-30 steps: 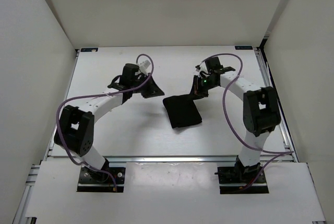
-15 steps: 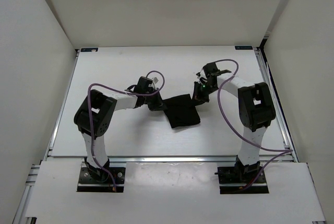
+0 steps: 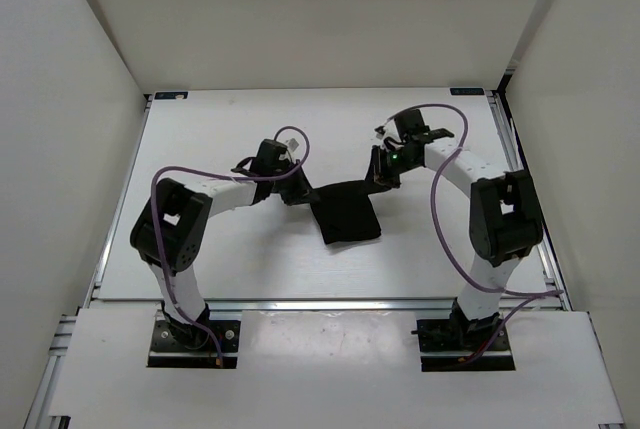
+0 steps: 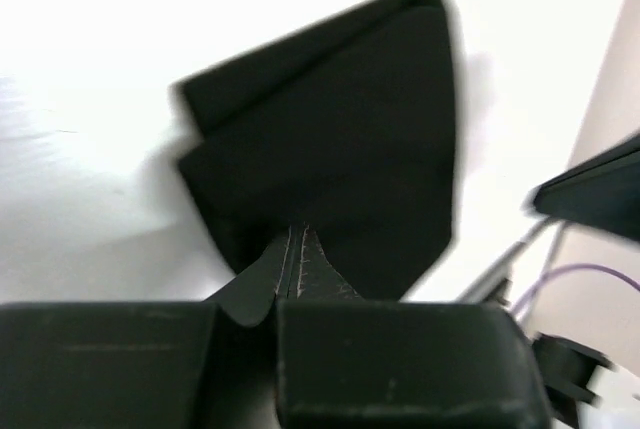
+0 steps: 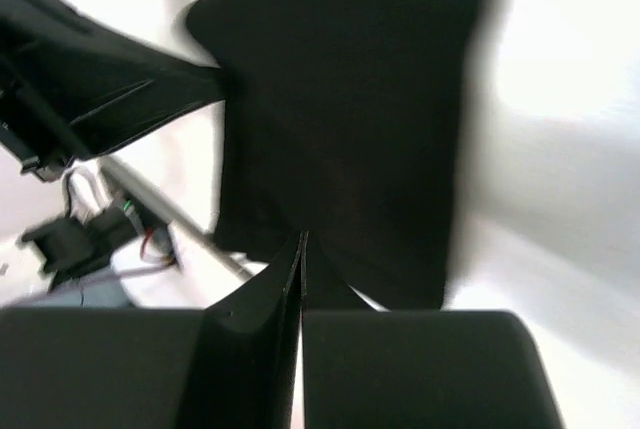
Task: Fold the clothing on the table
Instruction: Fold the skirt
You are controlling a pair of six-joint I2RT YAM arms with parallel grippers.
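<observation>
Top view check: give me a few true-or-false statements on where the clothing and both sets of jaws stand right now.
1. The clothing rests on the table between the two arms. True.
2. The left jaws stand open above the fabric. False: they are shut on an edge of the clothing.
3. The right jaws are shut on the clothing. True.
4. The clothing is spread out in a single flat layer. False: the left wrist view shows overlapping layers.
5. A second garment lies near the table's far edge. False: only one garment is in view.
</observation>
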